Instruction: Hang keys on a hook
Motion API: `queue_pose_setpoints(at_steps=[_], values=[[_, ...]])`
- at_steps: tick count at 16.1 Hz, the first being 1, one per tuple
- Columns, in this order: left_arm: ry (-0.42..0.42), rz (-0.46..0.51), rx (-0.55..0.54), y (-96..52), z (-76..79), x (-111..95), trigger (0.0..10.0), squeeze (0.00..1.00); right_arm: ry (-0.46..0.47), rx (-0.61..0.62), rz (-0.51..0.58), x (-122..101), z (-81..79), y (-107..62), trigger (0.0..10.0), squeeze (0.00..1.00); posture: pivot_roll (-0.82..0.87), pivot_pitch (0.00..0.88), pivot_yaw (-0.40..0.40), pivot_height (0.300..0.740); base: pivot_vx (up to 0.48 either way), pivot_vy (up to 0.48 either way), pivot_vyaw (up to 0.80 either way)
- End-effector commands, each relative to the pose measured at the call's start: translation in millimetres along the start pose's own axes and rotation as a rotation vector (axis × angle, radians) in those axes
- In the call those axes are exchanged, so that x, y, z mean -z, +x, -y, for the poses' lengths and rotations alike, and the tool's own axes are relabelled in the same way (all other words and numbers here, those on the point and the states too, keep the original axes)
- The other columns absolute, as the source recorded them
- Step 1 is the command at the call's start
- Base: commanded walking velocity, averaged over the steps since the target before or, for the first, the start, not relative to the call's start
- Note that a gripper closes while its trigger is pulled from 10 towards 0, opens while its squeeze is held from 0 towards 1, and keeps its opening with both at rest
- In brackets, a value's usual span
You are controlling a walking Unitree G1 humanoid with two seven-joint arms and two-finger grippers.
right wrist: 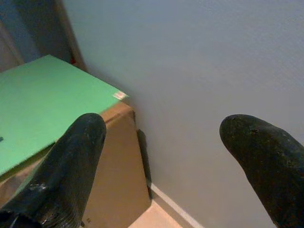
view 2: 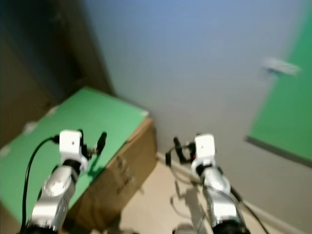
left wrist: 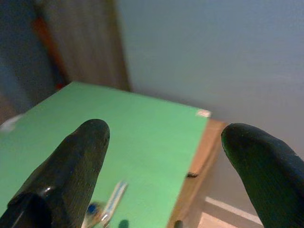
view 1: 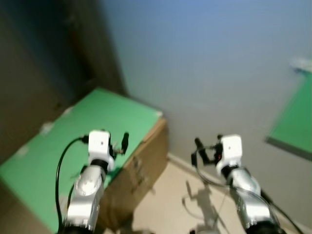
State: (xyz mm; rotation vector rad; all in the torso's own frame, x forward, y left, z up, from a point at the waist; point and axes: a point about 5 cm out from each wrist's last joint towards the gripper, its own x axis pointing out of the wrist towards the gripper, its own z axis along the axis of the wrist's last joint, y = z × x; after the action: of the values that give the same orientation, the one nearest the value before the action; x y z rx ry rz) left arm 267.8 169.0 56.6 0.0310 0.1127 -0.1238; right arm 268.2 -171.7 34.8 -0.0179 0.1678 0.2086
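The left gripper (left wrist: 161, 156), fingers spread and empty, hangs over the green bench (left wrist: 142, 128). The keys (left wrist: 105, 211) lie on the bench just below it, nearer this arm than the right.

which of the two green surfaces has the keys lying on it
The green sheet on top of the cardboard box, under the left gripper. Keys lie on it; the other green panel hangs on the wall.
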Motion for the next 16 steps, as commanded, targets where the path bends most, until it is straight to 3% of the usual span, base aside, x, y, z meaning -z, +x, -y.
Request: queue_pose_setpoints(at_steps=[1,16], values=[[0.016,-0.014,-0.020,-1.8,-5.6,2.6,10.0,0.00,0.032,-0.019,-0.015,3.4,-5.9,-0.1,10.0,0.00,-0.18,0.000,0.102,0.717,0.000,0.000,0.66],[0.007,-0.050,-0.074,-5.1,-1.2,11.3,10.0,0.00,0.056,-0.095,-0.050,9.5,-10.4,-2.3,10.0,0.00,-0.18,0.006,0.099,0.717,0.000,0.000,0.60]])
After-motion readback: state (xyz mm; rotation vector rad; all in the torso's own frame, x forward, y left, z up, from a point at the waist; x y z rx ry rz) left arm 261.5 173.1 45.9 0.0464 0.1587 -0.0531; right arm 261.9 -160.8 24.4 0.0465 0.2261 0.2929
